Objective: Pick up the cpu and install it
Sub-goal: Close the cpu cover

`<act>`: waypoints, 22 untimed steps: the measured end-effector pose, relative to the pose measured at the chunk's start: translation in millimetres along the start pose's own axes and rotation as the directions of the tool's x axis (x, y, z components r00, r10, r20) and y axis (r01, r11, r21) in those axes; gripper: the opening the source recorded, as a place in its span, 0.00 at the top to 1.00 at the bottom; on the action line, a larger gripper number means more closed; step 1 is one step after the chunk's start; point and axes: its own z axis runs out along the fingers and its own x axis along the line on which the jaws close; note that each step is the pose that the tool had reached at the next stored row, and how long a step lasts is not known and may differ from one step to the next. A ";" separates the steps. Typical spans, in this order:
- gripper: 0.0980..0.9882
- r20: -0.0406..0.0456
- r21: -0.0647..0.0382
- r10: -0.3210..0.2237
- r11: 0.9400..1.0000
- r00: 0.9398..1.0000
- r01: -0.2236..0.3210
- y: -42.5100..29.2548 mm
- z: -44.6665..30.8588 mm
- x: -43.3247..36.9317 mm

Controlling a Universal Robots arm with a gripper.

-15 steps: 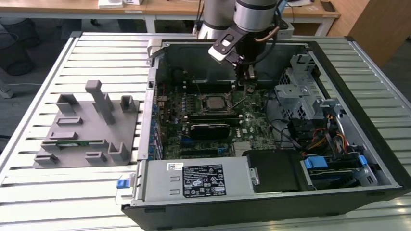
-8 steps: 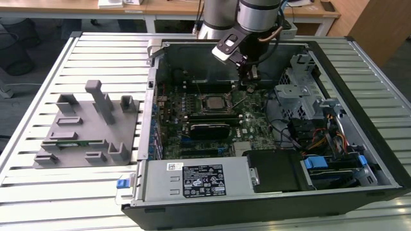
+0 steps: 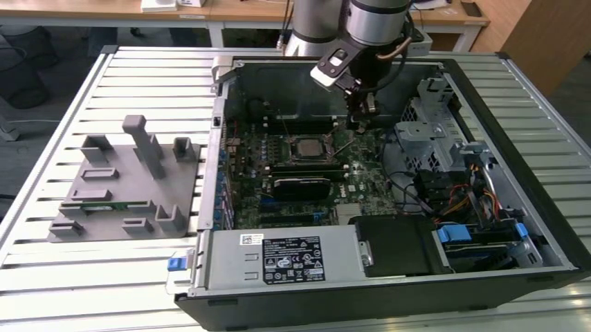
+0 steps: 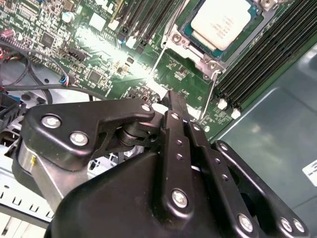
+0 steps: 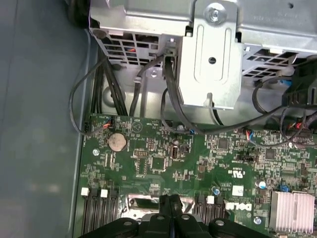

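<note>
The cpu [image 4: 221, 24] lies flat in its socket on the green motherboard [image 5: 163, 158], silvery top up, inside the open computer case [image 3: 517, 159]. The exterior view has the cpu [image 3: 308, 147] at the board's middle. My gripper [image 3: 363, 114] hangs above the board, a little toward the exterior view's right of the socket and apart from the chip. Both wrist views show the black fingers pressed together with nothing between them: gripper [image 4: 176, 101], gripper [image 5: 171, 200]. A thin wire lever [image 4: 212, 96] stands out beside the socket.
A metal drive cage [image 5: 208, 54] and black cables [image 5: 168, 99] sit beyond the board. Memory slots [image 4: 257, 64] flank the socket. A power supply [image 3: 277, 259] fills the case's near side. A grey fixture [image 3: 124, 190] holding a green memory stick [image 3: 111, 205] stands on the slatted table.
</note>
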 end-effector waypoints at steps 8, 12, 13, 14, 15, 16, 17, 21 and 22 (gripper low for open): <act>0.99 0.000 0.000 0.000 1.000 1.000 0.000 6.4 0.6 1.8; 0.99 0.000 0.000 0.000 1.000 1.000 0.000 11.4 1.1 2.5; 0.99 0.000 0.000 0.000 1.000 1.000 0.000 12.7 1.4 2.7; 0.99 0.000 0.000 0.000 1.000 1.000 0.000 13.7 1.6 2.9; 0.99 0.000 0.000 0.000 1.000 1.000 0.000 14.6 2.0 3.2; 0.99 0.000 0.000 0.000 1.000 1.000 0.000 15.4 2.4 3.5; 0.99 0.000 0.000 0.000 1.000 1.000 0.000 16.1 2.8 3.9; 0.99 0.000 0.000 0.000 1.000 1.000 0.000 18.5 4.8 4.8; 0.99 0.000 0.000 0.000 1.000 1.000 0.000 18.8 5.5 5.0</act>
